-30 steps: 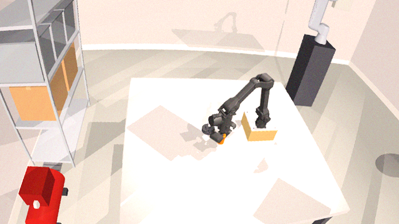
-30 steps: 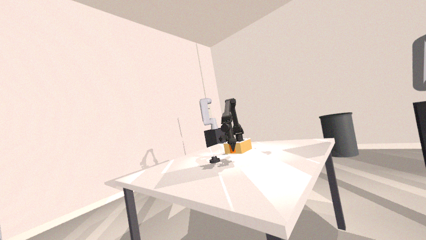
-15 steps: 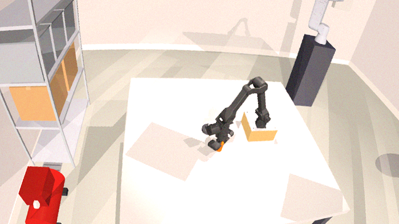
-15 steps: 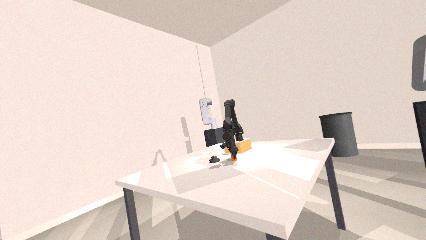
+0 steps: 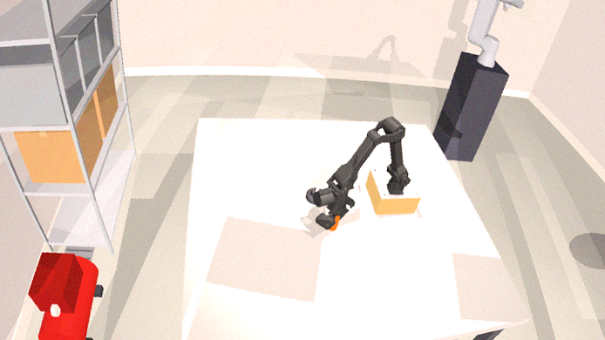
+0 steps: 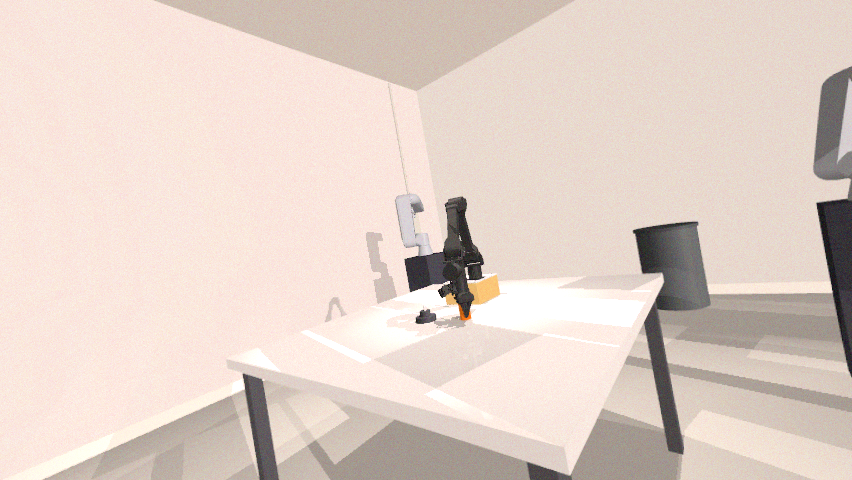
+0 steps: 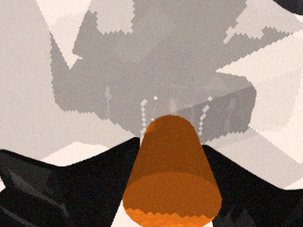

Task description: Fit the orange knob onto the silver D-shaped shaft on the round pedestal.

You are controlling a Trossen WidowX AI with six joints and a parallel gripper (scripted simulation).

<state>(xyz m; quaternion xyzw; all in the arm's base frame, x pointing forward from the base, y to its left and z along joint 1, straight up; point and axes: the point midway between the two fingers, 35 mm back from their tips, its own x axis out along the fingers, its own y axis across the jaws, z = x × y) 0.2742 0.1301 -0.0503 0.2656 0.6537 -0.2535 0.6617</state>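
Observation:
The orange knob (image 5: 334, 225) (image 6: 463, 317) (image 7: 172, 189) stands at table height, its base at or very near the table top. My gripper (image 5: 333, 221) (image 6: 464, 312) (image 7: 169, 147) is low around it. The fingers are slightly parted, one on each side of the knob, with only slivers of a gap in the wrist view. The dark round pedestal (image 6: 425, 317) stands to the left of the knob in the exterior view, its thin shaft (image 6: 425, 308) bare. In the wrist view only a dark edge shows at the top right corner. The knob's hole and the shaft's flat side cannot be seen.
The arm's base stands on a yellow box (image 5: 397, 205) (image 6: 489, 289) behind the gripper on the white table (image 5: 262, 174) (image 6: 333, 351). Shadows lie across the table. A shelf rack (image 5: 28, 41), a red tank (image 5: 71, 308) and a bin (image 6: 673, 268) stand off the table.

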